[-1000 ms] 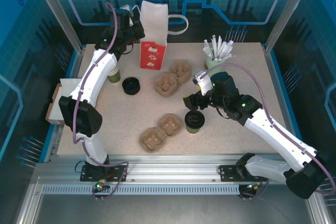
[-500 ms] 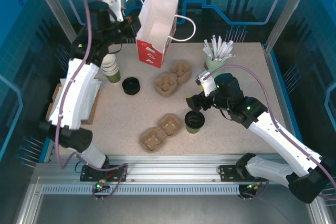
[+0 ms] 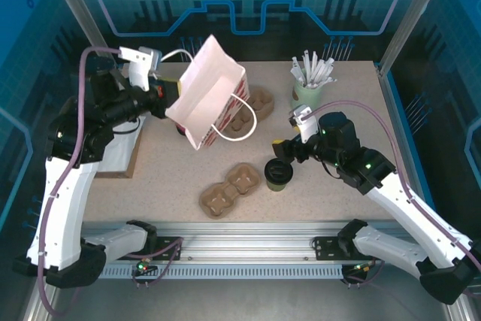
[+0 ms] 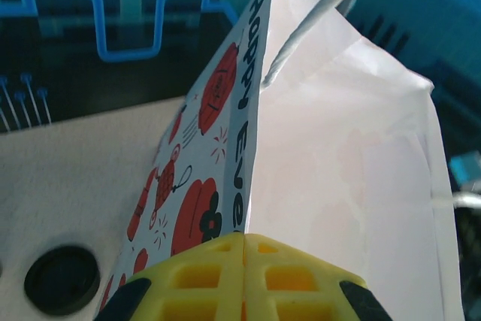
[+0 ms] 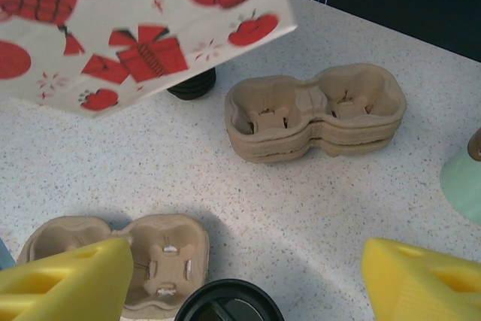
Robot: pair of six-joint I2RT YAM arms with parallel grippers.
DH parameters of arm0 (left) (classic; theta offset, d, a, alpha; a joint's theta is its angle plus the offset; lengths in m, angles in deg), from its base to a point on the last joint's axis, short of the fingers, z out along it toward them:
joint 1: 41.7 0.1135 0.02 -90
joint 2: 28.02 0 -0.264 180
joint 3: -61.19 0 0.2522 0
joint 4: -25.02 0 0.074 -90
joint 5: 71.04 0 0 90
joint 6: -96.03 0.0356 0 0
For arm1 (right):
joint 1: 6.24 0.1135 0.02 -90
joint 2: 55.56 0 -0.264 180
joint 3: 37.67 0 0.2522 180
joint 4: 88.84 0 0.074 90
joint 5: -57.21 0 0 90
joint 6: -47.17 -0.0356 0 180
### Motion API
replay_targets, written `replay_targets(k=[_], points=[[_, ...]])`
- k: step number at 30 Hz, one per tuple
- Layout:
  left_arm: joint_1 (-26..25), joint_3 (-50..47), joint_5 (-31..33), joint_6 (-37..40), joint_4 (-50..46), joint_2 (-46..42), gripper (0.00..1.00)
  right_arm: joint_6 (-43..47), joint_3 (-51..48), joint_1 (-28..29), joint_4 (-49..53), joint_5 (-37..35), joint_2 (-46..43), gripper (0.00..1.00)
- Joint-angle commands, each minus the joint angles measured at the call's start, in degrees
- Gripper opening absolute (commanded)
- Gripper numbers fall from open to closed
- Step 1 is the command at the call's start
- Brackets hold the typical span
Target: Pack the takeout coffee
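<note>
The takeout coffee (image 3: 276, 174), a dark olive cup with a black lid (image 5: 229, 304), stands on the table right of centre. My right gripper (image 3: 282, 152) hovers just behind and above it, open, with one yellow finger (image 5: 64, 283) on each side of the lid and no contact. My left gripper (image 3: 170, 92) is shut on the rim of the red-and-white paper bag (image 3: 210, 95). The bag hangs tilted above the table's left-centre, its white inside (image 4: 338, 171) showing. The yellow fingers (image 4: 218, 268) are pressed together on the paper edge.
One pulp cup carrier (image 3: 229, 189) lies left of the coffee, and a stack of carriers (image 5: 316, 110) lies further back, partly under the bag. A loose black lid (image 4: 62, 279) lies below the bag. The mint cup of white sticks (image 3: 308, 84) stands at the back right.
The left arm has lifted the bag off the back of the table, swung it forward and tilted it. The right gripper has shifted slightly right, staying open by the coffee.
</note>
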Motion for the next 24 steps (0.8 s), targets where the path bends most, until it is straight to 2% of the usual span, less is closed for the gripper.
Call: replay_targets(k=[1,4,10,16,24], points=[[1.45,-2.56,-3.09,8.20,-8.13,-0.47,0.00,0.57,-0.46,0.73,-0.66,1.05,-1.38,0.81],[3.15,-5.37,-4.73,10.05,-10.32,-0.66,0.00,0.45,-0.66,0.75,-0.56,1.24,-1.66,0.81],[5.16,-9.66,0.67,11.55,-10.44,-2.14,0.00,0.12,-1.71,0.75,0.23,0.71,-2.17,0.81],[5.48,-12.41,1.09,11.89,-9.48,-4.39,0.00,0.05,-1.94,0.75,0.40,0.62,-1.86,0.81],[5.48,-13.36,4.38,13.53,-12.47,-1.96,0.00,0.07,-1.42,0.75,0.85,0.88,-1.11,0.81]])
